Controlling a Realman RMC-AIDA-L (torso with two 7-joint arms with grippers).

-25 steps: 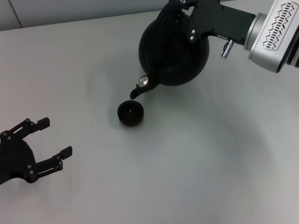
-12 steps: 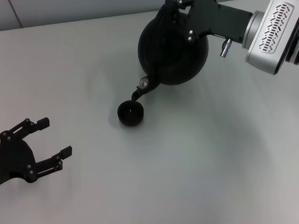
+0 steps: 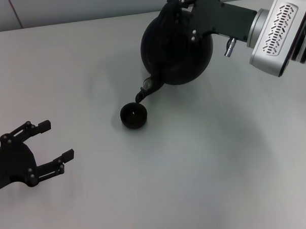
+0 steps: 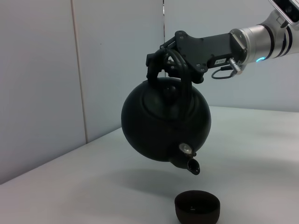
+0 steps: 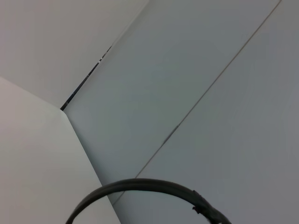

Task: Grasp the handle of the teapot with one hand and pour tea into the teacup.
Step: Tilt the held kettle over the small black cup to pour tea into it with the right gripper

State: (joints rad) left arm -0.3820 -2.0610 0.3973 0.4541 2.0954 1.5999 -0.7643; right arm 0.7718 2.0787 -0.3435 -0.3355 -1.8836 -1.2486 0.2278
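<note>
The round black teapot (image 3: 175,47) hangs in the air, tilted with its spout (image 3: 143,92) pointing down just above the tiny black teacup (image 3: 134,116) on the table. My right gripper (image 3: 181,7) is shut on the arched black handle (image 4: 174,63) at the pot's top. The left wrist view shows the pot (image 4: 163,123) tilted over the cup (image 4: 197,208), with the spout (image 4: 190,164) a short gap above the cup's rim. The handle's hoop (image 5: 149,189) shows in the right wrist view. My left gripper (image 3: 50,142) is open and empty at the near left.
The grey table (image 3: 196,168) spreads all around the cup. A pale wall (image 3: 87,8) runs along the table's far edge.
The teapot has tipped slightly further forward, so its spout has dropped a little toward the cup. The left arm has not moved.
</note>
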